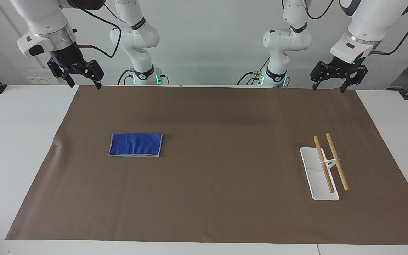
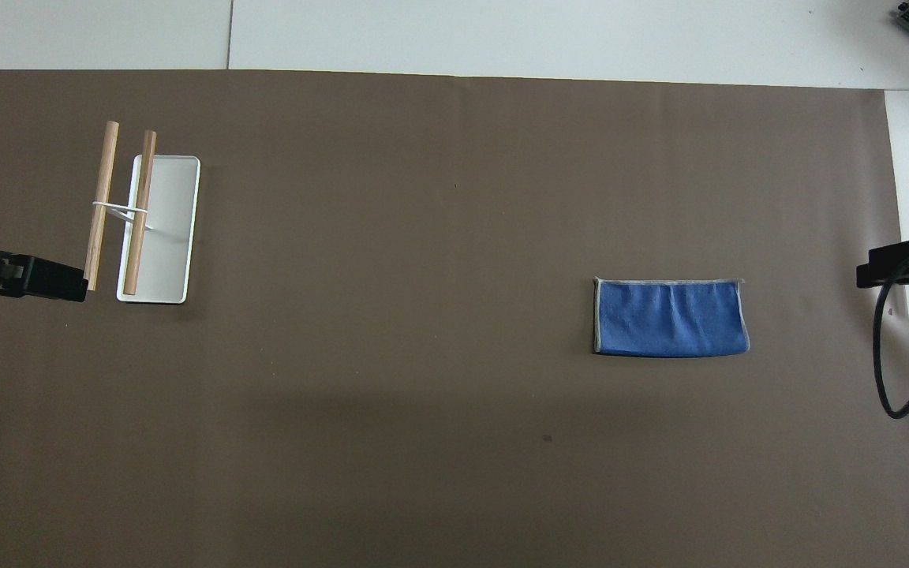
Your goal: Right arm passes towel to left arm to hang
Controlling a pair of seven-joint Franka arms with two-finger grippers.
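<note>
Fingers of both grippers are spread and hold nothing: the right gripper [image 1: 82,75] and left gripper [image 1: 332,78] hang raised over opposite ends of the brown mat [image 1: 204,198]. No readable writing shows. On the mat the towel [image 1: 135,144] lies flat, long axis along the counter's [image 1: 16,141] length, well apart from the wooden-bar rack [image 1: 326,166].

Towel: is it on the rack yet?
No, the towel lies flat on the brown mat, apart from the rack at the left arm's end.
</note>
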